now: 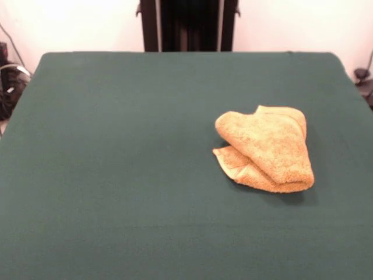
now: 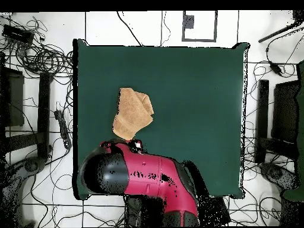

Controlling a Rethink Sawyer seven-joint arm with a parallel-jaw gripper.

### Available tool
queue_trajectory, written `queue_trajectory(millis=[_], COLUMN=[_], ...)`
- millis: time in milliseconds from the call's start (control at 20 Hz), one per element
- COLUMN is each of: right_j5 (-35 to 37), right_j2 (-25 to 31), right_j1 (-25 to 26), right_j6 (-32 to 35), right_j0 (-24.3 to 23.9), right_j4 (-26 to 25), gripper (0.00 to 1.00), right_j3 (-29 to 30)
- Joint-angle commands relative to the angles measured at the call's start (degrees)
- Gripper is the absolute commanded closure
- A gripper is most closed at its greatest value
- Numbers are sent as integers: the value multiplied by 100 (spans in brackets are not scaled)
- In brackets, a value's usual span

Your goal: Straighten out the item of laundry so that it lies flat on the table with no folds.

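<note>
1. Nearest the front camera it's just bare green counter (image 1: 116, 204). Nothing sits on that stretch, so there's lots of room to spread cloth out.
2. Next up is the mustard terry towel (image 1: 265, 149), right of centre in the front view. It's doubled over itself in a lumpy bundle, with a thick rolled flap lying diagonally on top of a lower layer that pokes out at the near-left. So it's far from flat; my guess is the top flap has to be peeled back first.
3. No containers anywhere, nothing holds or is held.
4. At the far side is the black pedestal (image 1: 189, 23). From overhead the red arm (image 2: 148, 178) is bunched up over that edge, its tip just beside the towel's closest end. The end effector is hidden under the arm, so can't tell if it's open or closed.
</note>
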Motion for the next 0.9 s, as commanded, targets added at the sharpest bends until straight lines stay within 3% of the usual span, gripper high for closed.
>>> queue_trajectory(millis=[50, 900], right_j5=[-188, -827], right_j2=[76, 34], right_j1=[696, 1209], right_j6=[1776, 1646], right_j0=[209, 215], right_j4=[352, 490], gripper=[0, 0], right_j3=[85, 156])
